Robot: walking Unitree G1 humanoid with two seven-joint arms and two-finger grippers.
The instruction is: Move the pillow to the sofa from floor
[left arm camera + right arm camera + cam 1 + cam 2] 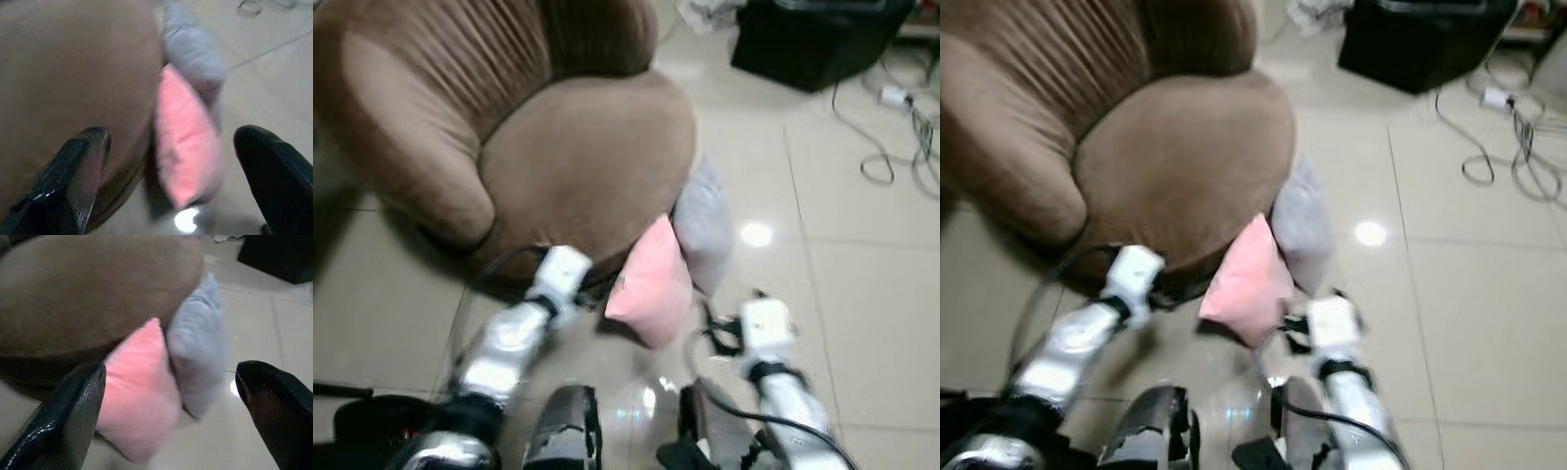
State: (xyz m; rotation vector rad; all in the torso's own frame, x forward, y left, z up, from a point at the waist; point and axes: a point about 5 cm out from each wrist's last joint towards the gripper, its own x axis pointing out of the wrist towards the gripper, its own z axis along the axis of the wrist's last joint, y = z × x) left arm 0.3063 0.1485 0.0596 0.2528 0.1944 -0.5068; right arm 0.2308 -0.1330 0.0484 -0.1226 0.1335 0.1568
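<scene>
A pink pillow (651,284) stands on the tile floor, leaning against the front of the brown round sofa (578,147). A grey pillow (705,225) leans behind it, also against the sofa. My left arm (524,328) reaches toward the sofa's base, left of the pink pillow. My left gripper (173,142) is open, with the pink pillow (186,142) ahead between its fingers, apart from them. My right arm (769,343) is to the right of the pillows. My right gripper (171,374) is open wide, facing the pink pillow (139,396) and grey pillow (198,352), touching neither.
A black box (818,34) stands on the floor at the back right. Loose cables (901,147) and a white adapter (893,95) lie beside it. A dark object (362,421) sits at the lower left near my legs. Open tile floor lies right of the pillows.
</scene>
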